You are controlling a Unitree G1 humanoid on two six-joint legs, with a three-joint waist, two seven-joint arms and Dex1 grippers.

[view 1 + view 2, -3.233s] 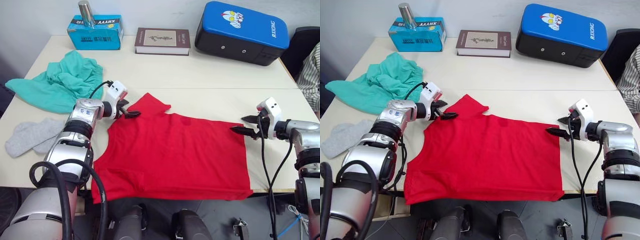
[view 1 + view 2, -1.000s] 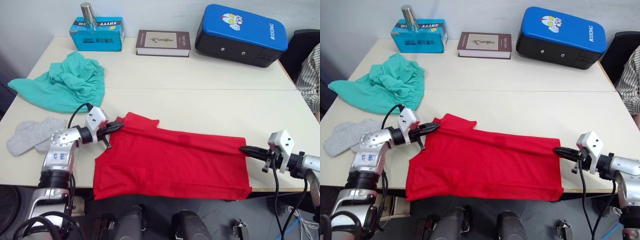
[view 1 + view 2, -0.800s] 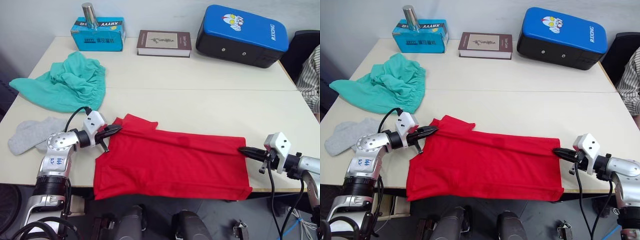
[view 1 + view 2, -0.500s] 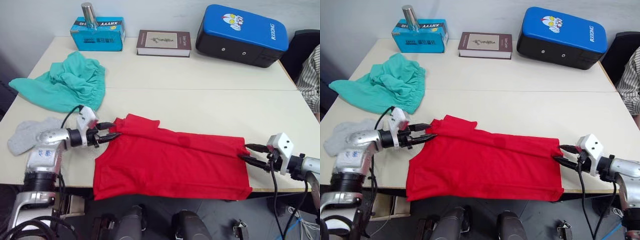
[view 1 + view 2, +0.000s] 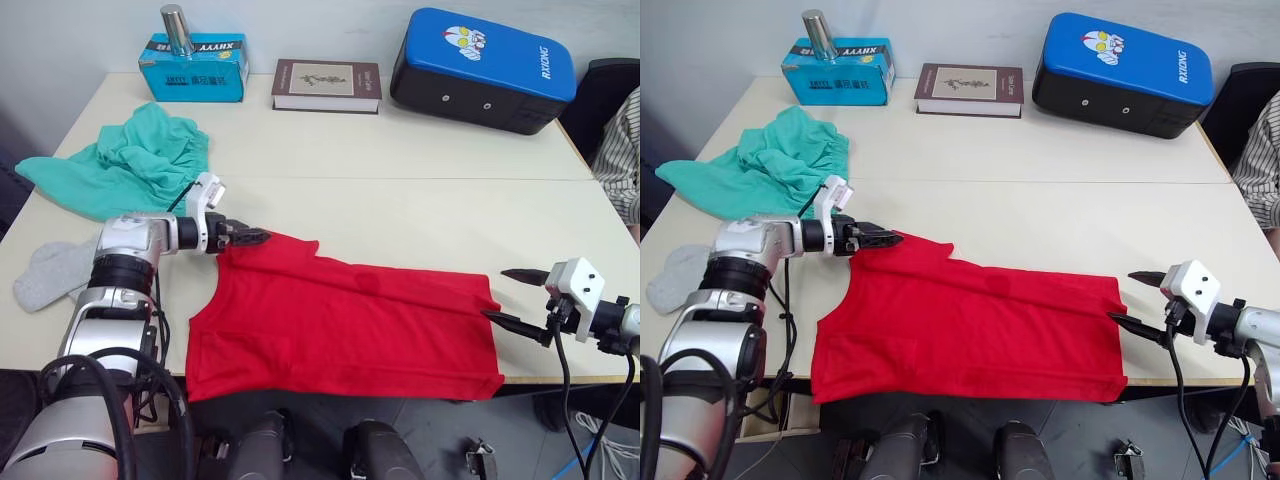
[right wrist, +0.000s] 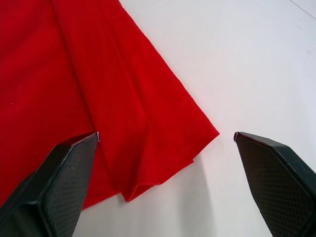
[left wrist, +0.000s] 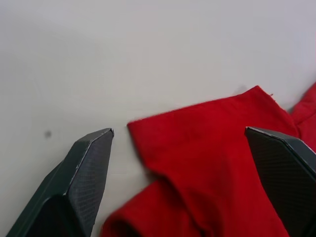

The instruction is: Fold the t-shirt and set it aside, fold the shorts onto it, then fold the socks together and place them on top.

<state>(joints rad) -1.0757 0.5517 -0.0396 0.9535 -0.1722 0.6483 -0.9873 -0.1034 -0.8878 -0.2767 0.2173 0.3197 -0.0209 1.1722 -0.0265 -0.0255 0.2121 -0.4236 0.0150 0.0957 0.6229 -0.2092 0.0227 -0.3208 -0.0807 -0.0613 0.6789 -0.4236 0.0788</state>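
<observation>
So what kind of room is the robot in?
Probably an office or lab, not a home. The clothes lie on a plain white table against a bare wall, with a book, a blue box and a blue hard case at the back.

Silver-grey metal arm segments with black ribbed joint rings. Black cables looped alongside both forearms. White angular housing behind each hand. Left hand (image 5: 245, 237) and right hand (image 5: 521, 297): two black tapered fingers (image 6: 55, 176) each, fine diamond-mesh texture on inner faces, pointed tips.
</observation>
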